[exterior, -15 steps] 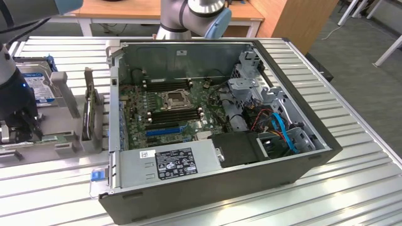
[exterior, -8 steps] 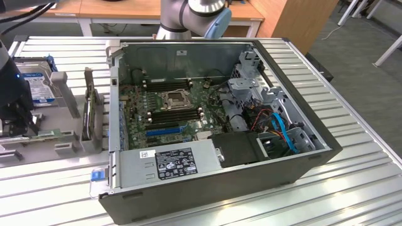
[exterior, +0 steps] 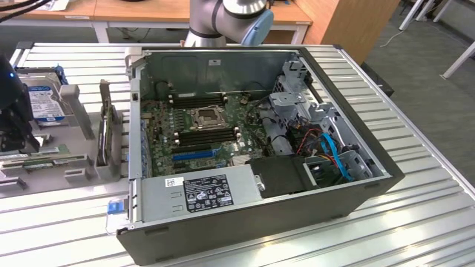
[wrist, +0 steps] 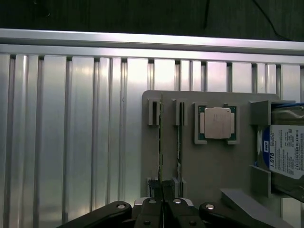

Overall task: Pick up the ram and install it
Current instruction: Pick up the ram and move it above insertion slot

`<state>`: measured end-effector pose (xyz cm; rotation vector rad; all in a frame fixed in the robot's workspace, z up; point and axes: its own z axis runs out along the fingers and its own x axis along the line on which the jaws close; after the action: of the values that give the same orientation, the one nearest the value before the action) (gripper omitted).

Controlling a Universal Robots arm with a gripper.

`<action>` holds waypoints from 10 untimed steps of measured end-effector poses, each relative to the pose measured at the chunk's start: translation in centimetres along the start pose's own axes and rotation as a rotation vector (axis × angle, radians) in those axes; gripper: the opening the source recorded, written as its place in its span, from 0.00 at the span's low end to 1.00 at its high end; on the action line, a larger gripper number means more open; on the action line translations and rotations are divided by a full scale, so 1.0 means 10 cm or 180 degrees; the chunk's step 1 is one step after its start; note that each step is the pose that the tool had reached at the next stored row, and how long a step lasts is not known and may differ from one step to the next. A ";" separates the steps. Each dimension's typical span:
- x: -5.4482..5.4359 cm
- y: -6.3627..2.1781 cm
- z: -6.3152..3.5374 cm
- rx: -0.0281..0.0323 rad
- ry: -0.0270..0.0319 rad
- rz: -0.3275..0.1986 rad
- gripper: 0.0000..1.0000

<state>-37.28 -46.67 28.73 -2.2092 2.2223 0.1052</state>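
The jaws are pressed almost together, pinching the near end of the ram [wrist: 160, 142], a long, thin green circuit-board stick seen edge-on. It runs straight away from the jaws and is held on edge above a slotted grey holder tray [wrist: 209, 166], with its far end out of a small grey bracket. The stick has left the tray.

Just beside the jaws, on the side toward the other parts, a second green memory stick [wrist: 179, 142] stands parallel to the first in its own pair of brackets. The two are close but apart. Farther out on that side and well ahead of the jaws, a square silver processor chip [wrist: 217, 122] lies flat in a square recess of the tray. Beyond it, farthest from the jaws, a hard drive with a blue-and-white label [wrist: 285, 152] sits between grey uprights.

The tray rests on a ribbed aluminium table [wrist: 71, 142], which stretches bare on the jaws' other side.

In the exterior view, an open black computer case [exterior: 356, 189] lies on the same table, well away from the jaws. Its green motherboard [exterior: 200, 133] faces up, with long black memory slots [exterior: 208, 135] beside the processor socket.
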 end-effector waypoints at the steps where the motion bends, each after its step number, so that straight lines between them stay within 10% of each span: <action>1: 0.00 0.001 -0.026 0.0000 0.0000 0.0000 0.12; 10: -0.01 0.010 -0.242 0.0000 0.0000 0.0000 0.12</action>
<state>-37.28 -46.67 31.16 -2.2091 2.2222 0.1052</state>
